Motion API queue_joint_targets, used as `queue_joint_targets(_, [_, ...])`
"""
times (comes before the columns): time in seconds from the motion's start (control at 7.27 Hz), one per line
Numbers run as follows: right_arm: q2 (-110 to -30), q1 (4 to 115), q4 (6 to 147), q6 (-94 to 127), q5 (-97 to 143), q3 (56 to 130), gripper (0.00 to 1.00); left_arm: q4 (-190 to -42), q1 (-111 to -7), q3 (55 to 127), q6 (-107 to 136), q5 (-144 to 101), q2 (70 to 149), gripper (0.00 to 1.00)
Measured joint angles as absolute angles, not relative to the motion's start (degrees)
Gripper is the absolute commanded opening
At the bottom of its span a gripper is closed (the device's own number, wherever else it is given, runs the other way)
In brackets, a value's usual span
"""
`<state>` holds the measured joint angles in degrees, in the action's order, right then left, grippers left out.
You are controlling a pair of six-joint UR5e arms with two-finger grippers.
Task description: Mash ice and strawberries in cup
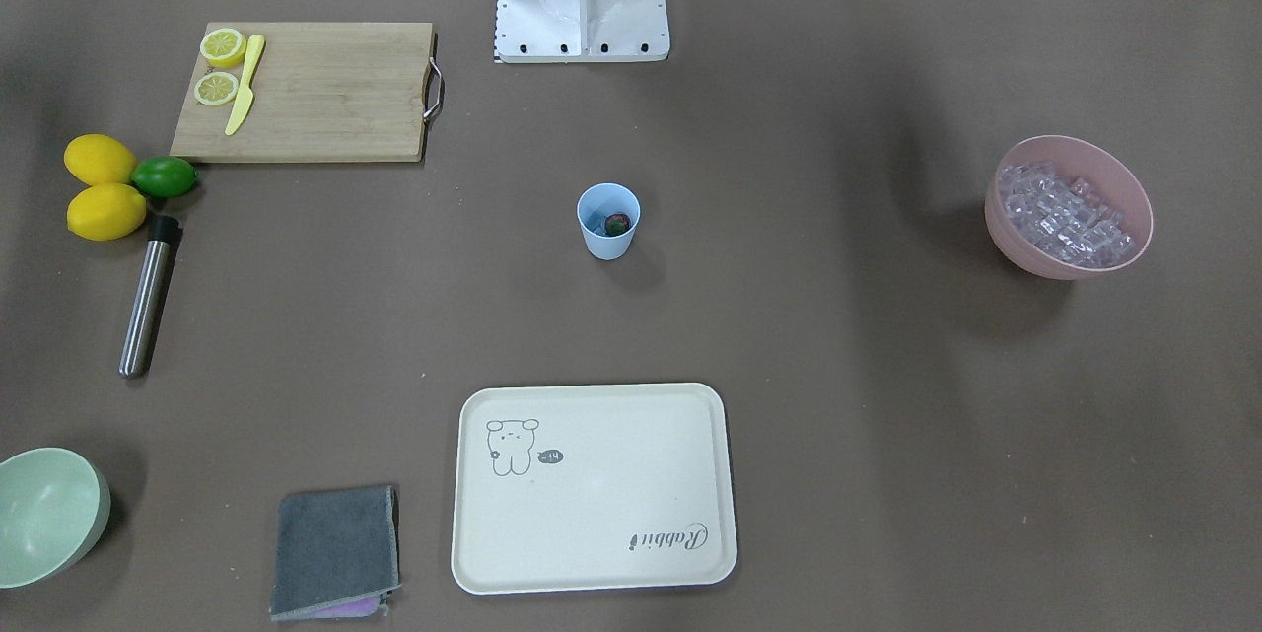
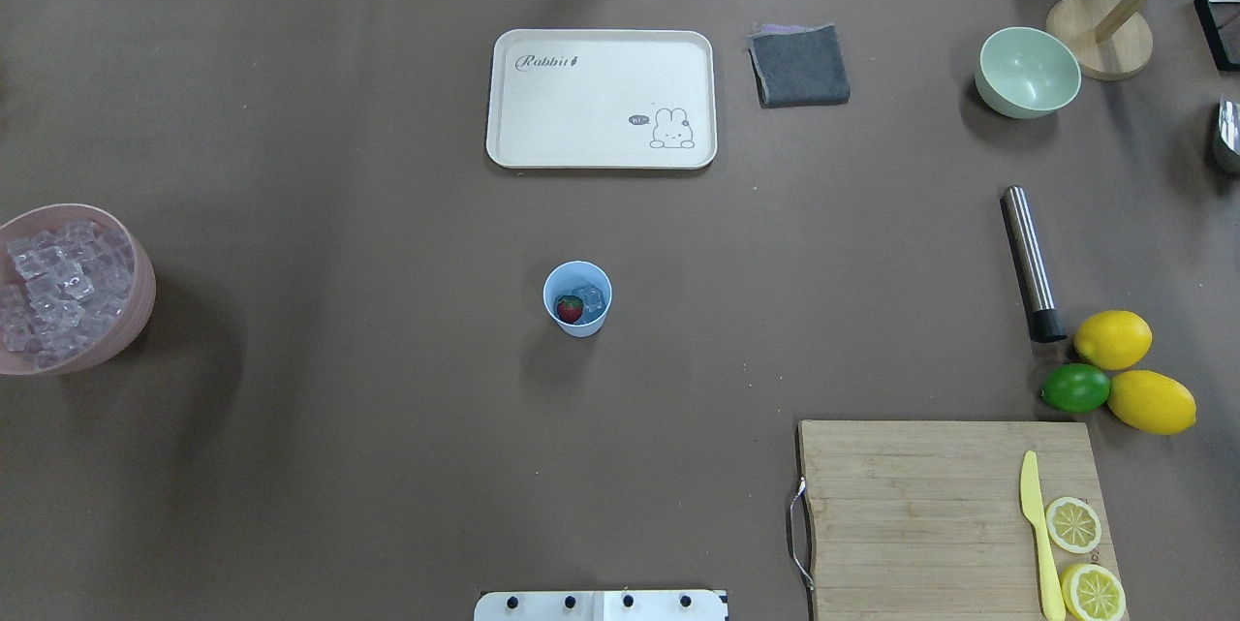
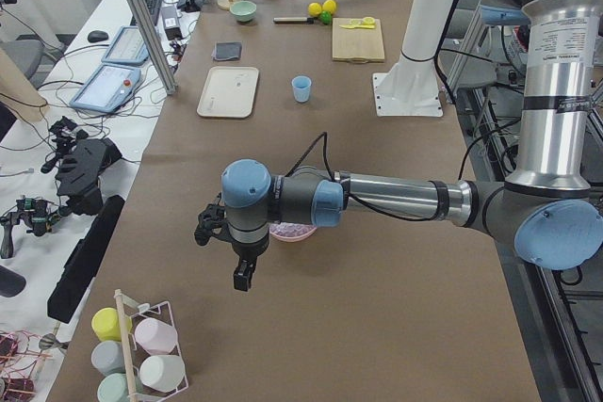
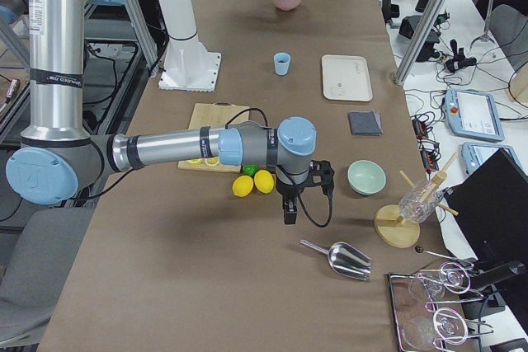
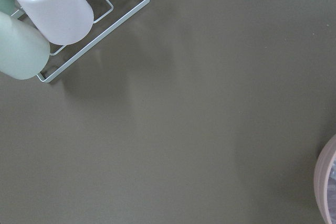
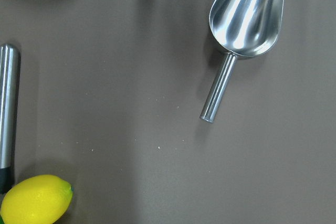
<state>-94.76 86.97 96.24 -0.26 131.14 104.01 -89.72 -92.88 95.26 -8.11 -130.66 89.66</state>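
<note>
L gripper (image 3: 242, 280) is hanging over bare table in the left view, just beside the pink bowl (image 3: 292, 232). Open or shut cannot be told from here. Cup (image 3: 301, 88) is standing well apart from it, farther along the table, upright.

Right view: R gripper (image 4: 289, 213) is hovering just past the lemons (image 4: 242, 185), pointing down, and its finger state cannot be told either. Cup is sitting far off, mid-table, near the tray (image 4: 346, 77).

L wrist cam: no fingers are showing. It is taking in only table, a wire rack (image 5: 94, 40) w/ tumblers, and the bowl's rim at the edge.

R wrist cam: no fingers are showing. A steel rod (image 6: 8, 114) is lying at the frame's left edge, w/ a scoop (image 6: 247, 19) well apart.

Front view: cup is standing mid-table w/ the strawberry (image 1: 617, 223) inside, mouth up, axis vertical. Rod is lying on the robot's R side, long axis running roughly toward and away from the base, black end toward the robot.

Overhead: strawberry is touching ice (image 2: 589, 297) in the cup. Judging by this, the rod is prob. the masher and the R arm is nearer to it. From the rod, the cup is lying toward the robot's L, between the arms.
</note>
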Motion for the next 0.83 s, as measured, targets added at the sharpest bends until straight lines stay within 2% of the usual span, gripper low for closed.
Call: queue_joint_targets(0.83, [-93.89,85.87,96.33,-0.25,128.6,104.2,1.0,-89.68,-92.9,94.86,-7.03,-133.1,90.04,0.97])
